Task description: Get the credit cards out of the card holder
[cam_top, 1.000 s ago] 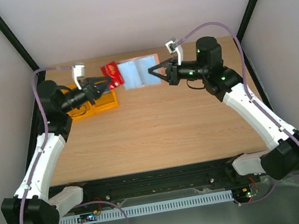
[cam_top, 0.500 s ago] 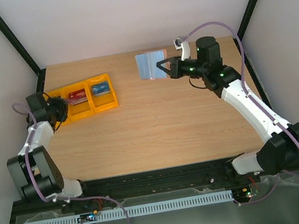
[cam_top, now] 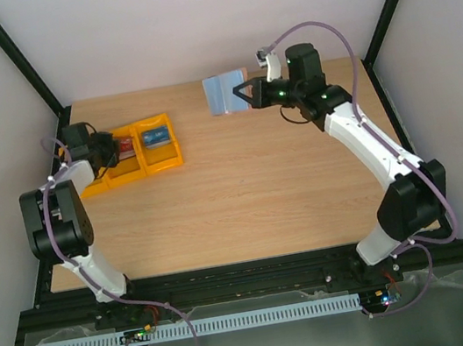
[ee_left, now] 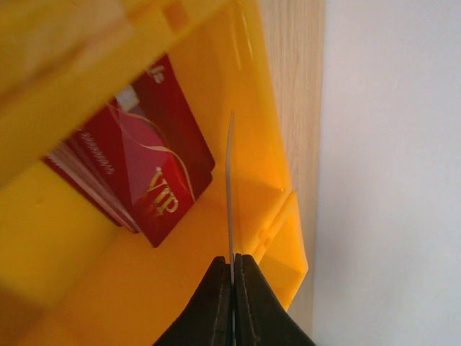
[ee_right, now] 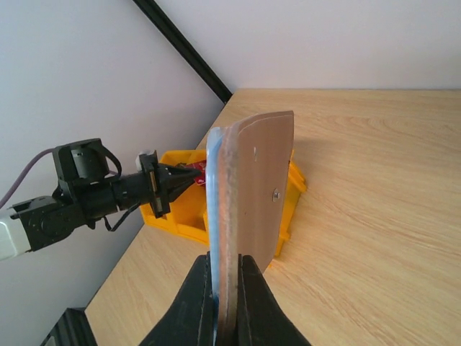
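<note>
- Bright, even white light fills every view; the table [cam_top: 244, 197] shows no glare.
- Shadows under the arms [cam_top: 370, 150] are soft and faint.
- Left wrist view: the yellow tray [ee_left: 72, 43] up-left of the jaws is blurred; the red card [ee_left: 155, 180] beyond them is sharper.
- Right wrist view: the card holder [ee_right: 256, 194] above the jaws is crisp.

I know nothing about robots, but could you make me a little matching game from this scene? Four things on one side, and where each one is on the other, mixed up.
Things:
1. card holder
2. red card
3. blue card
4. edge-on card

Places:
a. middle compartment of the tray
b. pinched in the left end effector
c. held upright in the right end effector
d. tray compartment nearest the card holder

Pairs: 1-c, 2-a, 3-d, 4-b
</note>
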Tool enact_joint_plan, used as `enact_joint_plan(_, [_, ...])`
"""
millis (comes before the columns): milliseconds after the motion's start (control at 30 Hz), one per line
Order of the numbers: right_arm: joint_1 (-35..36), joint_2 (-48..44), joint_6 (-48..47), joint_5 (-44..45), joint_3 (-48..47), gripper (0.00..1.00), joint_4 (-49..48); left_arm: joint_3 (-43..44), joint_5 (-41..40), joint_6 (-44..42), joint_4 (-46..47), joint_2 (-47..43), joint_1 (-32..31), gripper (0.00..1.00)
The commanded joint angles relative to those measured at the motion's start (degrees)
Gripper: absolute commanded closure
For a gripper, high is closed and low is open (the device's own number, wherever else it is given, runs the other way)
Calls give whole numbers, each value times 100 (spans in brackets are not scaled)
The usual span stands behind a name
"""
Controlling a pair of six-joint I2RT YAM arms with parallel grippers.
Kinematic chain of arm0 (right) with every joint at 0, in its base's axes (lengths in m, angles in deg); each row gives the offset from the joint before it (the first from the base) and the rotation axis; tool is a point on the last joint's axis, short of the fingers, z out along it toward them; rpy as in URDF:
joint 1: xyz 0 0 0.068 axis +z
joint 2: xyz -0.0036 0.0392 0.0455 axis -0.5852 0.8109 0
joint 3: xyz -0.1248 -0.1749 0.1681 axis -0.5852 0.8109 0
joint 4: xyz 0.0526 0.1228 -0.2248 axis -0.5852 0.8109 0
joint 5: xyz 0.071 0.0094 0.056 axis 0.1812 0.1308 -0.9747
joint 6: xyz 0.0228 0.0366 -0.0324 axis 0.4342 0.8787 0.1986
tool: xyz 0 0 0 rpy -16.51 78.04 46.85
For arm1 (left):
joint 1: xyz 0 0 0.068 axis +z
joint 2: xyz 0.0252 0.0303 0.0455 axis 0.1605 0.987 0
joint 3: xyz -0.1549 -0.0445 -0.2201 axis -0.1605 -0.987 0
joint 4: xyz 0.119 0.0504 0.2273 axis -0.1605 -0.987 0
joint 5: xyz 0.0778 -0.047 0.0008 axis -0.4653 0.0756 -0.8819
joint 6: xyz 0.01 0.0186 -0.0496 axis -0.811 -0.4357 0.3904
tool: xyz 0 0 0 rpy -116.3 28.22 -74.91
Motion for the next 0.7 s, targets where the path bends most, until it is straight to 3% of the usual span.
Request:
enact_joint_plan(0, [-34, 213, -290, -54, -628, 98, 253, 304, -281, 150, 37, 205, -69, 97])
enact_joint_plan(300, [-87, 319, -314, -41, -796, 98, 248, 462, -554, -12, -878, -91, 129, 97])
enact_joint_plan(433, [-83, 338, -370, -75, -796, 98, 236, 185, -685, 104, -217, 42, 148, 97])
enact_joint_plan(667, [-87, 332, -474, -69, -1011, 98, 506, 1024, -770, -201, 10, 825, -40, 97])
